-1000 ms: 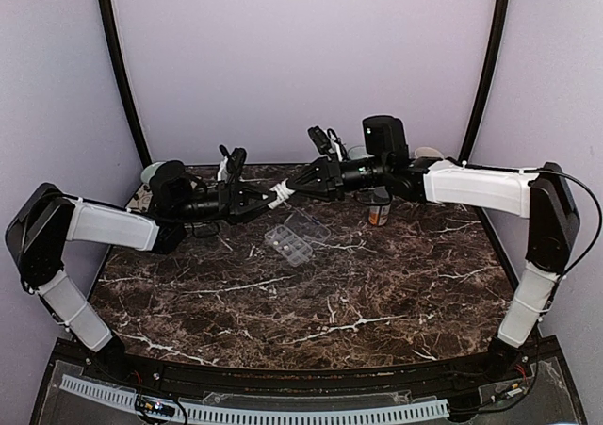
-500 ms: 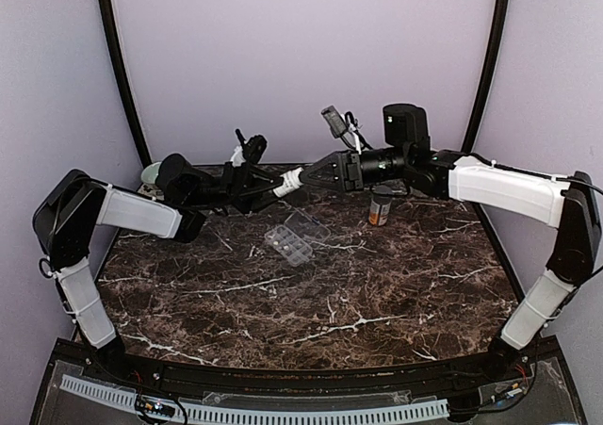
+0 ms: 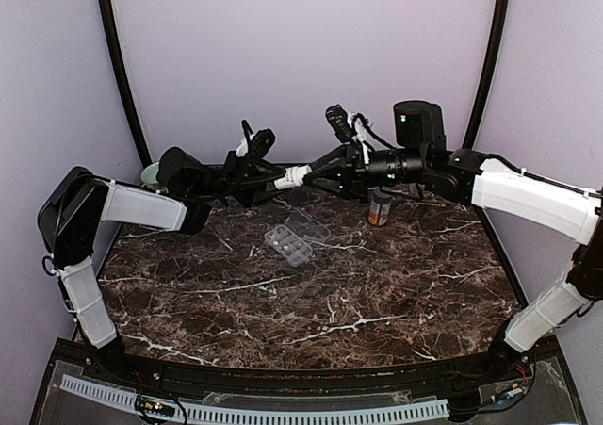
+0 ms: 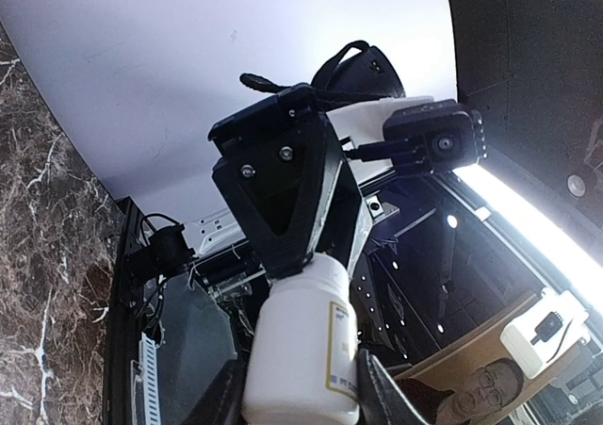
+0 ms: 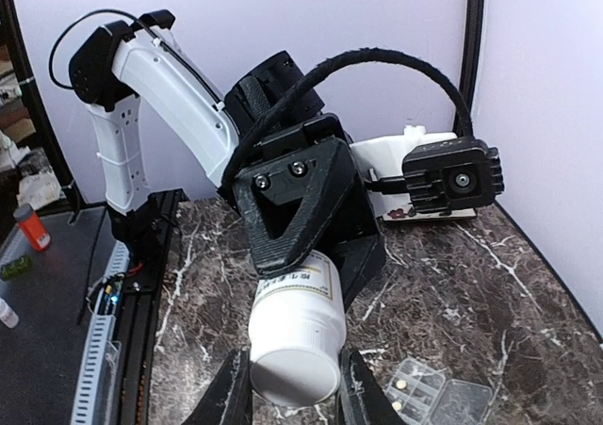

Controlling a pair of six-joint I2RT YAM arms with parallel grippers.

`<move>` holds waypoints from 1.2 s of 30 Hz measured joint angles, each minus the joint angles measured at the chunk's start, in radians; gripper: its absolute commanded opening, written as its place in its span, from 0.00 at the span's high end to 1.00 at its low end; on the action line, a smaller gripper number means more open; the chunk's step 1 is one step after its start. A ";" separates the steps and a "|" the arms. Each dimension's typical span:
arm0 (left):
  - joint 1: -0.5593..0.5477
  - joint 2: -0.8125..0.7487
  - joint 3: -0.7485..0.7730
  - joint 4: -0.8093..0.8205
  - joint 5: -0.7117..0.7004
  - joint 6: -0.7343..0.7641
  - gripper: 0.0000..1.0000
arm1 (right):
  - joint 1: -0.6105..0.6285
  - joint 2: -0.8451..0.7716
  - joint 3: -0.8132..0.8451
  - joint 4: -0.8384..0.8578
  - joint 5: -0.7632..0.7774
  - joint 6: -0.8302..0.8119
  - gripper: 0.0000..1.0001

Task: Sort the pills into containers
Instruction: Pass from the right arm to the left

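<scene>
White bottle [image 3: 298,173]: small, round, smooth plastic with a paper label. It lies sideways in the air over the far edge of the table, between the two hands.
Left hand [image 3: 277,180]: black, with pointed fingers, clenched on the label end of the white bottle.
Right hand [image 3: 320,172]: black too, clenched on the other end of the same bottle.
Box [image 3: 303,233]: flat, clear plastic, a rectangle split into small square cups. Its lid lies open beside it. It sits near the middle of the table, a little toward the far edge, and no hand touches it.
Pills [image 3: 281,243]: a few tiny pale dots in the cups.
Amber bottle [image 3: 378,210]: round, standing upright by the far edge, under the right arm.
Table [image 3: 311,302]: dark, shiny stone look with thin white lines.
Room: plain pale purple walls [image 3: 301,57], with a bent black pole at each side.
</scene>
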 measured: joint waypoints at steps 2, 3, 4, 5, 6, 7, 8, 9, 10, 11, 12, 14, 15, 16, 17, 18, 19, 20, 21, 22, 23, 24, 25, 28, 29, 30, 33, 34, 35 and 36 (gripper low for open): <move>0.002 0.005 0.005 0.004 0.006 -0.013 0.87 | 0.013 -0.010 -0.005 -0.010 0.042 -0.048 1.00; 0.003 0.008 0.005 0.004 0.009 -0.019 0.87 | 0.021 -0.014 -0.009 -0.015 0.066 -0.069 1.00; 0.005 0.010 0.005 0.004 0.013 -0.024 0.87 | 0.027 -0.017 -0.014 -0.016 0.088 -0.089 1.00; 0.006 0.011 0.005 0.003 0.016 -0.027 0.87 | 0.035 -0.020 -0.020 -0.016 0.110 -0.107 1.00; 0.007 0.013 0.005 0.003 0.021 -0.031 0.87 | 0.043 -0.024 -0.026 -0.014 0.133 -0.125 1.00; 0.007 0.016 0.005 0.003 0.025 -0.033 0.88 | 0.049 -0.027 -0.033 -0.010 0.151 -0.140 1.00; 0.007 0.018 0.006 0.003 0.029 -0.037 0.89 | 0.057 -0.032 -0.042 -0.005 0.175 -0.154 1.00; 0.007 0.021 0.006 0.003 0.032 -0.040 0.89 | 0.065 -0.037 -0.051 -0.001 0.199 -0.170 1.00; 0.007 0.024 0.008 0.003 0.035 -0.044 0.90 | 0.073 -0.041 -0.058 0.002 0.223 -0.188 1.00; 0.008 0.027 0.011 0.003 0.038 -0.047 0.90 | 0.079 -0.045 -0.063 0.004 0.244 -0.201 1.00; 0.011 0.031 0.019 0.002 0.043 -0.051 0.90 | 0.090 -0.050 -0.070 0.010 0.278 -0.221 1.00; 0.013 0.037 0.032 0.002 0.049 -0.056 0.91 | 0.110 -0.057 -0.081 0.027 0.338 -0.259 1.00; 0.013 0.039 0.037 0.002 0.051 -0.058 0.91 | 0.118 -0.061 -0.087 0.034 0.362 -0.277 1.00; 0.014 0.041 0.041 0.003 0.052 -0.059 0.91 | 0.129 -0.067 -0.098 0.048 0.394 -0.298 1.00; 0.014 0.041 0.042 0.001 0.054 -0.061 0.92 | 0.139 -0.072 -0.113 0.064 0.422 -0.315 1.00; 0.014 0.043 0.044 -0.002 0.056 -0.061 0.92 | 0.150 -0.079 -0.128 0.082 0.451 -0.332 1.00; 0.014 0.045 0.046 -0.003 0.057 -0.062 0.92 | 0.161 -0.084 -0.145 0.103 0.483 -0.352 1.00; 0.014 0.047 0.047 -0.004 0.057 -0.062 0.93 | 0.171 -0.089 -0.161 0.124 0.514 -0.373 0.99; 0.014 0.050 0.048 -0.004 0.056 -0.062 0.93 | 0.181 -0.091 -0.175 0.145 0.544 -0.391 0.99; 0.014 0.053 0.049 -0.005 0.055 -0.062 0.93 | 0.189 -0.092 -0.185 0.161 0.570 -0.406 0.98; 0.016 0.056 0.049 -0.005 0.053 -0.063 0.93 | 0.198 -0.092 -0.195 0.177 0.602 -0.421 0.95; 0.017 0.058 0.049 -0.005 0.052 -0.063 0.93 | 0.205 -0.091 -0.202 0.192 0.631 -0.435 0.92; 0.017 0.060 0.050 -0.005 0.050 -0.063 0.94 | 0.210 -0.090 -0.206 0.203 0.654 -0.445 0.88; 0.017 0.061 0.056 -0.008 0.038 -0.064 0.94 | 0.215 -0.089 -0.205 0.214 0.694 -0.459 0.77; 0.017 0.062 0.059 -0.010 0.037 -0.065 0.94 | 0.216 -0.088 -0.201 0.214 0.702 -0.459 0.75; 0.017 0.064 0.065 -0.013 0.034 -0.066 0.94 | 0.216 -0.087 -0.197 0.211 0.707 -0.457 0.71; 0.018 0.068 0.075 -0.012 0.031 -0.072 0.94 | 0.216 -0.082 -0.176 0.195 0.737 -0.446 0.59; 0.017 0.068 0.077 0.001 0.032 -0.076 0.95 | 0.211 -0.082 -0.172 0.175 0.767 -0.441 0.56; 0.014 0.067 0.086 0.020 0.048 -0.077 0.94 | 0.198 -0.080 -0.172 0.157 0.800 -0.436 0.54; 0.008 0.066 0.091 0.037 0.056 -0.079 0.95 | 0.183 -0.076 -0.172 0.140 0.824 -0.429 0.53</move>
